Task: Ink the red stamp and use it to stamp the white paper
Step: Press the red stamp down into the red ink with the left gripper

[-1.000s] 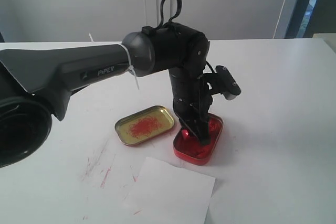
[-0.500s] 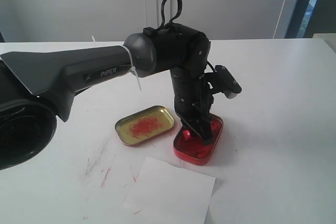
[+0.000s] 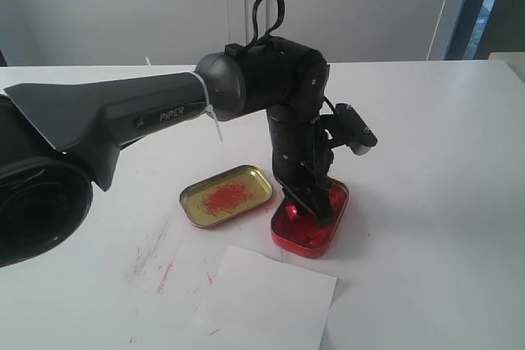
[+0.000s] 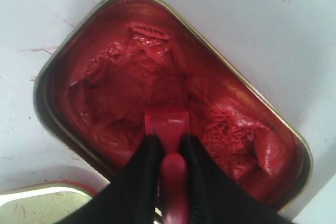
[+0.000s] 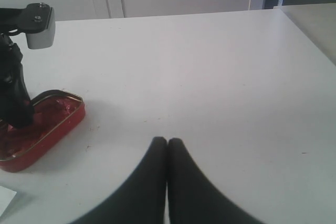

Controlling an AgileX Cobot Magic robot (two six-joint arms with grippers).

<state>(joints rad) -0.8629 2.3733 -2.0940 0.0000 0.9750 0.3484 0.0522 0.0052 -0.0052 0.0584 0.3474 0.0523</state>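
- Your left fingers (image 4: 143, 171) are clenched on the red stamp (image 4: 167, 127), one on each side of its slim handle, just above the wider base.
- The red stamp stands upright inside the red tin (image 3: 299, 247), its base down against the lumpy red ink (image 4: 121, 87). You cannot tell from the pictures how deep it presses in.
- The left arm (image 3: 131, 108) reaches in from the left of the exterior view and bends straight down over the tin.
- The gold lid (image 3: 187, 202) lies open side up just beside the red tin, on its left, with red smears on its floor.
- The white paper (image 3: 267, 297) lies flat on the table (image 3: 426, 161), near the front edge of the exterior view, close in front of the tin and apart from the stamp.
- Red scribble marks (image 3: 164, 272) show on the table to the left of the paper.
- Your right fingers (image 5: 157, 171) are pressed together with nothing between them, over bare table, well apart from the tin.
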